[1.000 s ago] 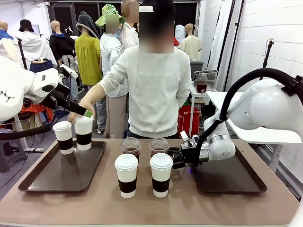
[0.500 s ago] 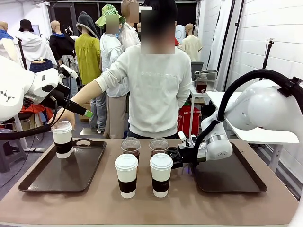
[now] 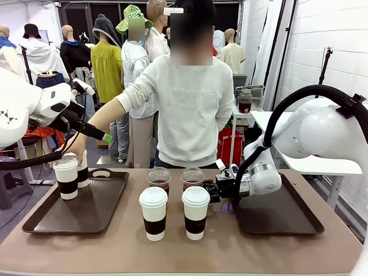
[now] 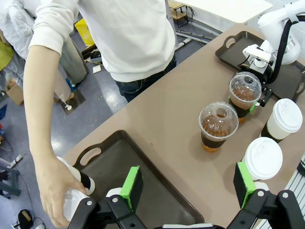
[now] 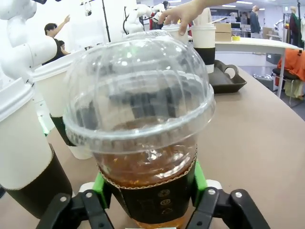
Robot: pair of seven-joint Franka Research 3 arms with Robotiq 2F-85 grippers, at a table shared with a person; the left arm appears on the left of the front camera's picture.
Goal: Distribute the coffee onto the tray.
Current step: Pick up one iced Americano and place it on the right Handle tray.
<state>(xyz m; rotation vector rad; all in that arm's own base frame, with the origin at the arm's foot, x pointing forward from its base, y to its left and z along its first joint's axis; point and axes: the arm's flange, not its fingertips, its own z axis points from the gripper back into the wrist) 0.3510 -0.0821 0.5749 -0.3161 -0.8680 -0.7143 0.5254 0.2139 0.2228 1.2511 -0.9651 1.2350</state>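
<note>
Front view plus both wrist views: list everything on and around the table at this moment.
Paper cups: four, white with a dark brown band; two on the table at near middle, two at the left tray's far left corner.
Dome-lidded cups: two, clear with dark brown drink; on the table behind the middle paper cups.
Left tray: one, dark brown; table's left.
Right tray: one, dark brown; table's right, no cups on it.
Table: one, brown.
Person's hand: one; on a paper cup at the left tray.
Left gripper: open, above the left tray.
Right gripper: pads on both sides of the right dome-lidded cup.
</note>
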